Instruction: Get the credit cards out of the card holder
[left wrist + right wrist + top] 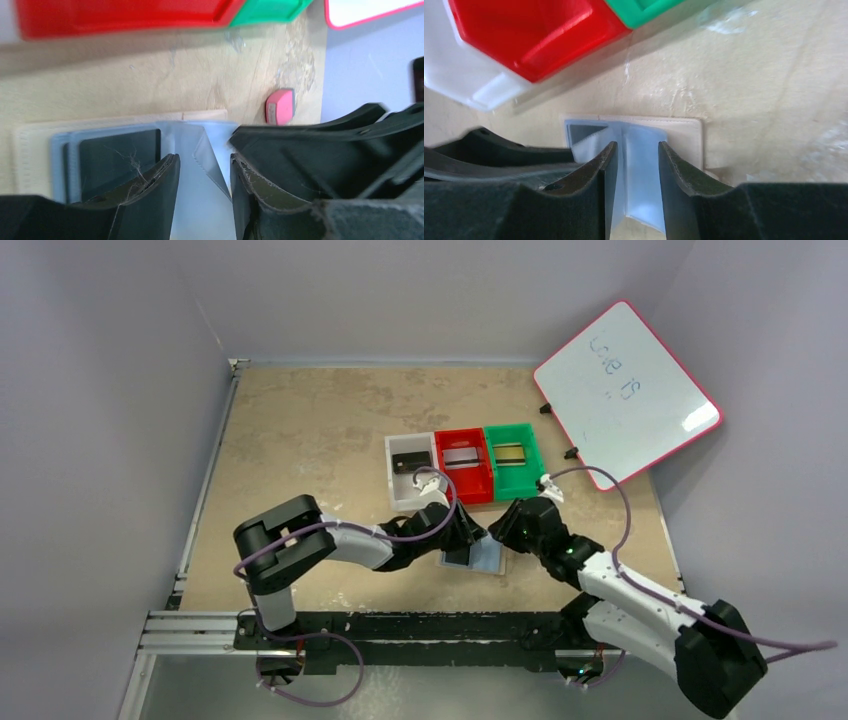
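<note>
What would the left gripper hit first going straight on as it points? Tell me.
Most likely the card holder: its grey-blue lining fills the gap of the open left gripper, just right of the black card. Depth is unclear.

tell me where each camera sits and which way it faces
top external: high behind the robot, looking down; left arm, right arm show.
left wrist: low over the open tan bifold card holder; left claw shows.
right wrist: low over the same holder; right claw shows.
shared: both wrist views catch the red plastic bin.
</note>
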{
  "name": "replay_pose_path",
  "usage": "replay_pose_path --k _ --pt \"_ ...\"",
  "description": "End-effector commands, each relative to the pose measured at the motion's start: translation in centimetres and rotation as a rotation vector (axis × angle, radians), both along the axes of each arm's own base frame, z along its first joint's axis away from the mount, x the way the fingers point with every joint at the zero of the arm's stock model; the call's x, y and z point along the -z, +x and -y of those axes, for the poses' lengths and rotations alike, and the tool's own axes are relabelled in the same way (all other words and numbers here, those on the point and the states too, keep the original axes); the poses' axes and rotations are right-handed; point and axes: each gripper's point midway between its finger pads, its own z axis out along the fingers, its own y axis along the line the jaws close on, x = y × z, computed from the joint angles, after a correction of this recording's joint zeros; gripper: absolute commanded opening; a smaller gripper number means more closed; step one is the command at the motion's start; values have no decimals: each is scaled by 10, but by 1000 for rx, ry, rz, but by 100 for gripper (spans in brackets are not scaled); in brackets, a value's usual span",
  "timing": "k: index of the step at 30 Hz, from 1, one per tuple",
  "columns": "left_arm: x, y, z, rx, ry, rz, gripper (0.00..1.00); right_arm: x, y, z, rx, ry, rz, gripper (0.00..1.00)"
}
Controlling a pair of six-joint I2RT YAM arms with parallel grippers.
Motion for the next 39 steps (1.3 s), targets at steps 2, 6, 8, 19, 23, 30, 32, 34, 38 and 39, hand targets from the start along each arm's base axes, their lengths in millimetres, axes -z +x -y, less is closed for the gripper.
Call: replay_pose_path --k 2,6,8,19,23,30,32,34,38,39 --pt "-2 -23 31 121 -15 -1 41 -39 11 38 253 -18 78 38" --pt "7 -30 41 160 2 -22 42 -61 5 58 349 19 137 38" --pt "21 -34 44 181 39 -49 43 -70 3 62 365 46 171 39" --pt "-30 -27 54 232 95 95 60 -84 -1 49 273 91 202 38" --pt "-40 -28 58 254 98 107 60 -86 0 52 288 67 184 39" --pt "-68 -1 -15 1 246 203 60 -88 -1 30 180 131 197 39" --pt "-66 6 -43 -77 337 213 59 -85 -1 16 123 174 201 38" --pt "-58 11 -68 -129 415 205 59 -75 -3 1 52 209 185 38" --pt "-38 12 -84 -119 439 154 57 -46 -10 -23 -36 254 85 33" --pt "-36 12 -84 -116 430 147 57 -38 -11 -27 -46 254 57 31"
